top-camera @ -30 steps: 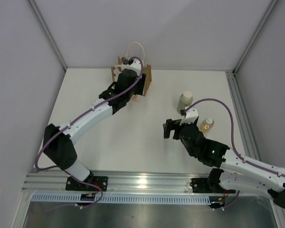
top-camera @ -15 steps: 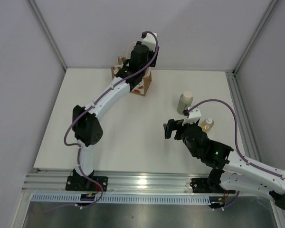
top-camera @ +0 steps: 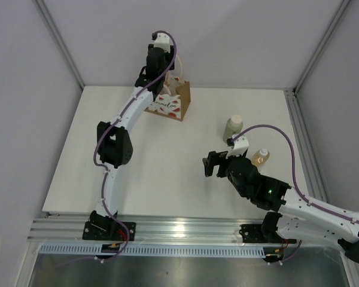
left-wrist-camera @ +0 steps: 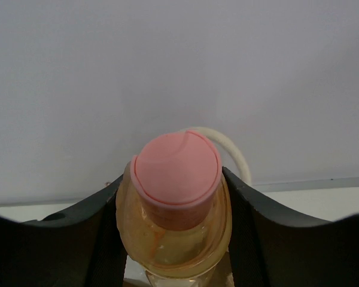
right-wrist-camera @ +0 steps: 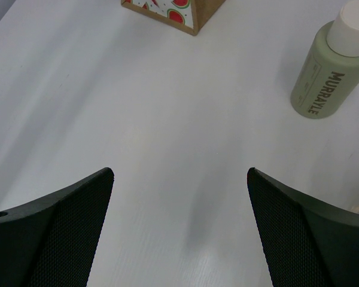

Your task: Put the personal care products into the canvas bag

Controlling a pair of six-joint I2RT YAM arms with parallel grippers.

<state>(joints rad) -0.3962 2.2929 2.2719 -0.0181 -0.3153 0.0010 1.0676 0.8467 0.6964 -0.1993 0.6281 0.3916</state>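
Observation:
My left gripper [left-wrist-camera: 176, 206] is shut on the peach bottle with the pink cap [left-wrist-camera: 177, 173], its cap facing the wrist camera. In the top view the left gripper [top-camera: 155, 63] is raised high over the canvas bag [top-camera: 174, 101], which stands at the table's back; the bottle itself is hidden there. One white bag handle [left-wrist-camera: 230, 149] shows behind the bottle. The olive-beige bottle [top-camera: 232, 127] and the amber bottle [top-camera: 260, 158] stand upright at the right. My right gripper [top-camera: 212, 162] is open and empty left of them. In its wrist view the right gripper [right-wrist-camera: 179, 179] faces bare table. The black-lidded jar is out of view.
In the right wrist view the olive-beige bottle [right-wrist-camera: 322, 75] is at the far right and the bag's lower corner [right-wrist-camera: 180, 11] at the top edge. Grey walls close the table at the back and sides. A metal rail [top-camera: 179, 230] runs along the near edge.
My left arm has risen from the bag's front to high above the bag, its elbow lifting and straightening. The right arm has barely moved.

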